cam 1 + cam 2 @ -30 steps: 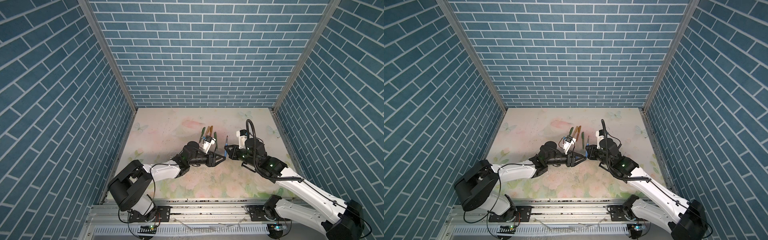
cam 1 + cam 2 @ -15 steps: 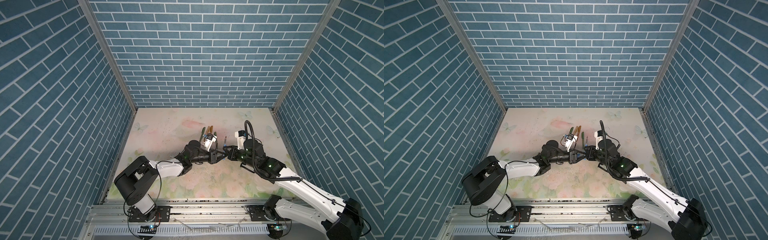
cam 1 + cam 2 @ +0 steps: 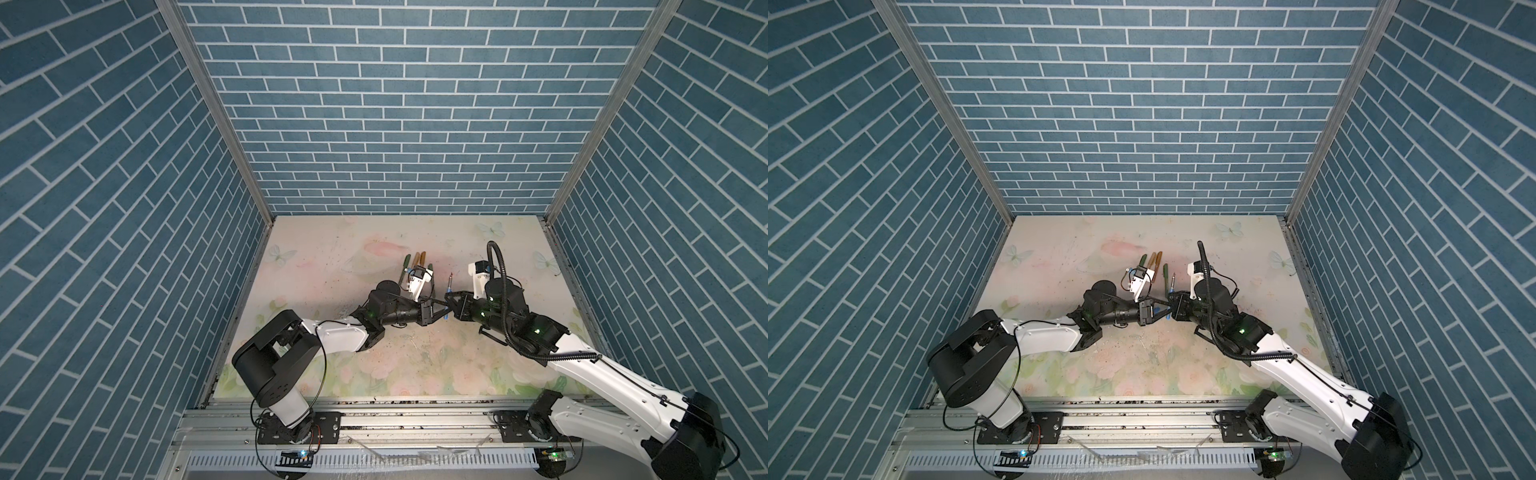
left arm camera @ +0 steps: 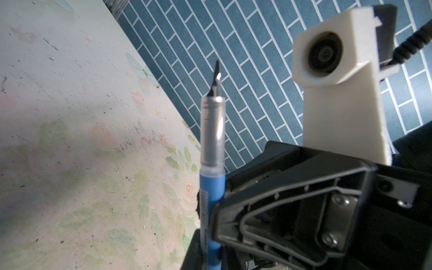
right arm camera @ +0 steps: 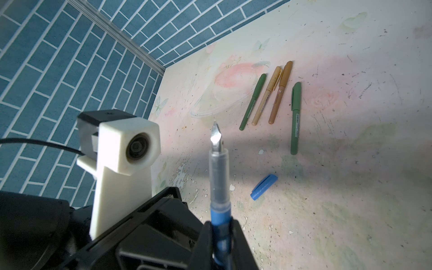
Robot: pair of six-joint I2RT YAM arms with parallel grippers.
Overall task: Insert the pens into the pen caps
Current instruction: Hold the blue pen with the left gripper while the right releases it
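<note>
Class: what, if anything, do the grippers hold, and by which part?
The uncapped blue pen, gripped on its blue barrel below the clear section, by both the left gripper and the right gripper.

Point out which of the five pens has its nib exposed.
The blue pen, held off the table with its nib showing; its cap lies loose. The four pens lying on the table are all capped.
</note>
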